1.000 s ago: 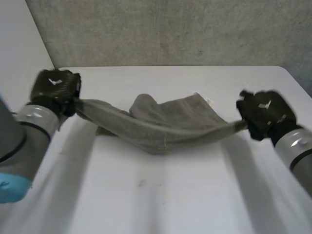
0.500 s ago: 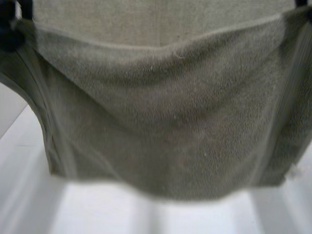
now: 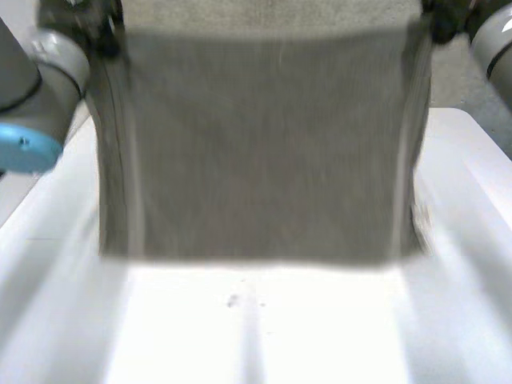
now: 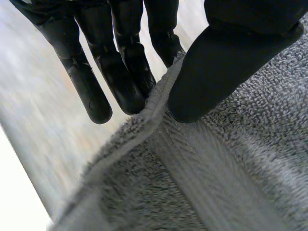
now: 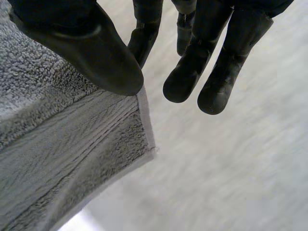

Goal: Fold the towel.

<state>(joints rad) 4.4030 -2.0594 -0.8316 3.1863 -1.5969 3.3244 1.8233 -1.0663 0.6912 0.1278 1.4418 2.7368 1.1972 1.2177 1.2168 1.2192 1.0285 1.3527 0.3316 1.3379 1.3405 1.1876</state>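
A grey-green towel [image 3: 256, 144] hangs spread out flat above the white table [image 3: 256, 328], its lower edge just over the tabletop. My left hand [image 3: 80, 20] holds its upper left corner and my right hand [image 3: 448, 16] holds its upper right corner. In the left wrist view my left hand [image 4: 226, 57] pinches the towel [image 4: 202, 183] at its hemmed edge between thumb and fingers [image 4: 120, 72]. The right wrist view has my right hand [image 5: 91, 48] pinching the towel [image 5: 62, 159] near its corner, thumb on the cloth and fingers [image 5: 202, 67] behind it.
A grey wall [image 3: 264, 12] stands behind the table. The table's front part lies bare below the towel. My left arm [image 3: 32, 96] reaches up along the table's left side.
Both hands have lifted the towel from a sagging bundle on the table up high. It now hangs stretched flat, farther from the camera than half a second ago.
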